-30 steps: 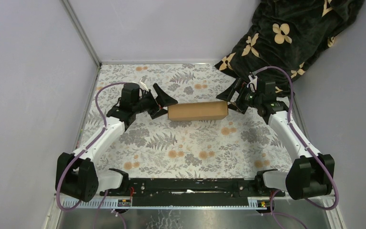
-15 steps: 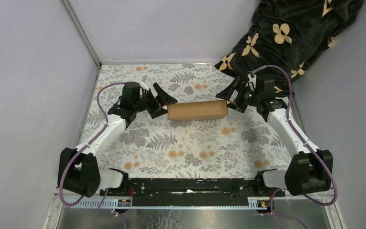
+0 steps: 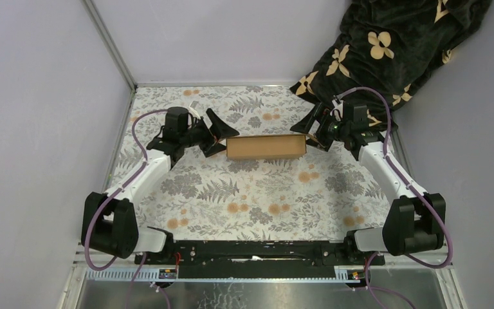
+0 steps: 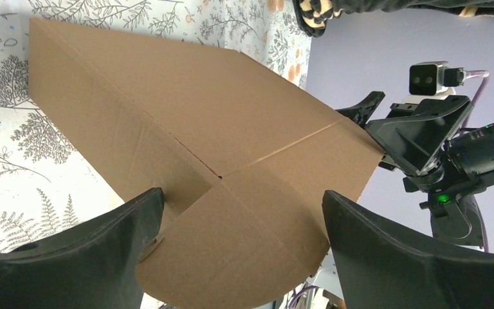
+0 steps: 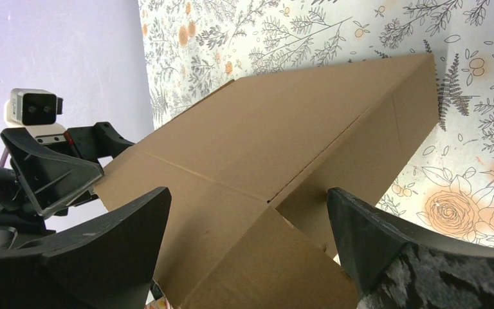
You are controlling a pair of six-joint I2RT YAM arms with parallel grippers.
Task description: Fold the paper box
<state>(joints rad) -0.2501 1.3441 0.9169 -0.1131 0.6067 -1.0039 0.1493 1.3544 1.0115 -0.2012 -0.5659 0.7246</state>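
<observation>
Left gripper [image 3: 226,141] and right gripper [image 3: 306,138], both spread wide, straddle opposite ends of the paper box [image 3: 265,147].

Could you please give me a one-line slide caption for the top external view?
Left gripper and right gripper, both open, straddle the ends of the brown paper box on a floral table.

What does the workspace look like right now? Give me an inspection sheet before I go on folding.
Surface: floral-patterned table cover, lying flat.
Job's things: plain brown cardboard paper box, standing tall between the arms, top flaps not yet closed.
Clutter: nothing seen.
Grippers: left gripper and right gripper, jaws open, one straddling each end of the box.
Cables: purple cables looped along both arms, off the box.
Surroundings: pale walls; dark blanket with tan flower print at the far right corner.
</observation>
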